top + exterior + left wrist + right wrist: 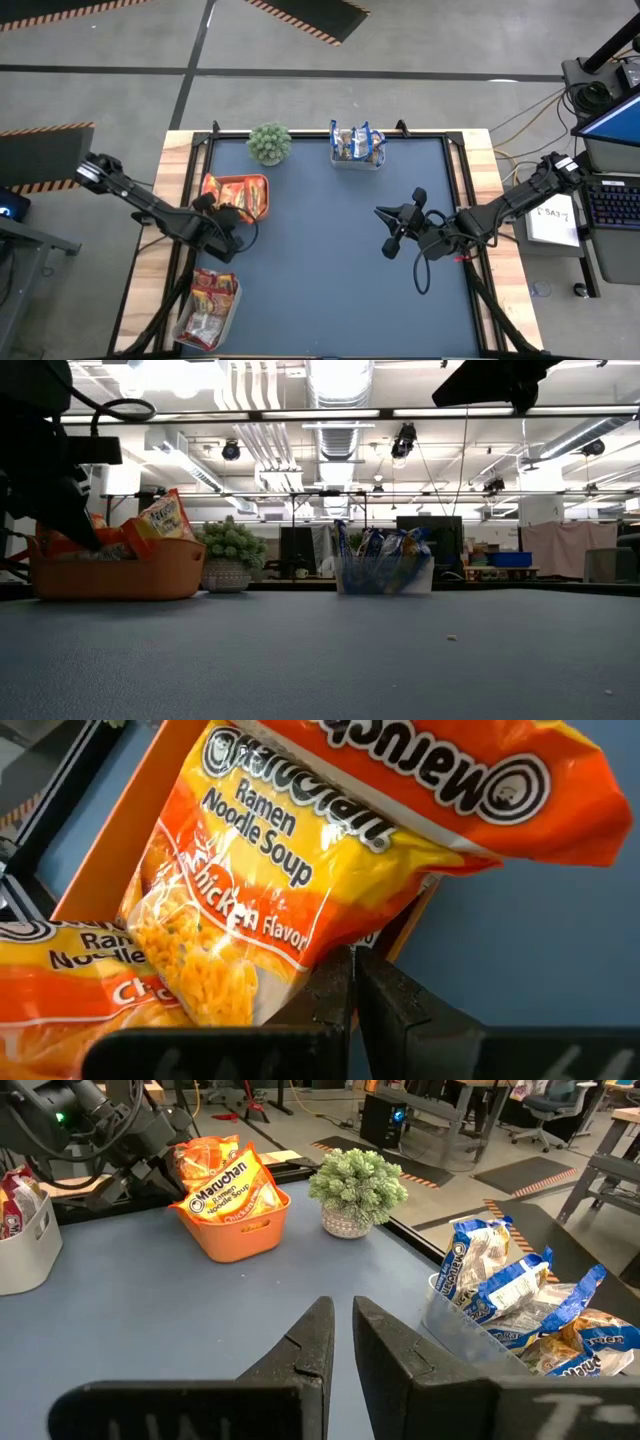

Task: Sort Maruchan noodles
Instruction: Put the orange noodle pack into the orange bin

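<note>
An orange tray [262, 183] at the table's left holds several orange-yellow Maruchan packets [230, 910]; one leans up over its rim [160, 520]. My left gripper [352, 982] is shut and points slanting down at the tray's near side [232, 215], its tips at the lower edge of a chicken-flavour packet. Blue-and-yellow packets stand in a clear tub [357, 145] at the far edge. Dark red packets lie in a tub [207, 305] at the near left. My right gripper [342, 1330] hovers shut over the table's right half [390, 230], with nothing between its fingers. My left gripper's shut fingertips [335, 975] stand right beside the chicken-flavour packet's lower edge [285, 990], coming slanting from above at the tray's near side. I cannot tell whether they touch it; nothing shows between the fingers. The packet rests tilted in the tray.
A small potted plant [269, 143] stands at the far edge between the orange tray and the clear tub. The blue table top [330, 270] lies bare in the middle and near part. Wooden borders [150, 260] run along both sides.
</note>
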Available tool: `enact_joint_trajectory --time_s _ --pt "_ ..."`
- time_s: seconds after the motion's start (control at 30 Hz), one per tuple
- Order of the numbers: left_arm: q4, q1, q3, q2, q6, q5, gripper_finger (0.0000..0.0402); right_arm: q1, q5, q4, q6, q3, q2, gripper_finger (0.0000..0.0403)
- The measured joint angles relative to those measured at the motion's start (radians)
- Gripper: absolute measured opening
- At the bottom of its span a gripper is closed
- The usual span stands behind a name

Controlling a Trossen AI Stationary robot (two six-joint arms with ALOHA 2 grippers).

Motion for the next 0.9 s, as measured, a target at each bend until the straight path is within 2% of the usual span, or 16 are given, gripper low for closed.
enact_joint_trajectory --time_s 0.17,0.33,0.5,0.7,0.9 --pt "0.012 0.002 0.021 0.024 0.005 0.003 0.0000 0.000 0.000 0.000 0.000 0.000 0.000 0.0033" --pt "0.011 0.001 0.094 0.022 0.101 0.027 0.0000 0.000 0.000 0.000 0.000 0.000 0.000 0.0033" --pt "0.008 0.002 0.144 0.019 0.182 -0.051 0.0000 0.000 0.000 0.000 0.000 0.000 0.000 0.0033" --pt "0.005 0.003 0.089 0.023 0.116 -0.131 0.0000 0.000 0.000 -0.001 0.000 0.000 0.000 0.0033" --pt "0.080 0.003 -0.002 0.026 0.022 -0.136 0.0000 0.000 0.000 -0.001 -0.002 0.000 0.000 0.0033"
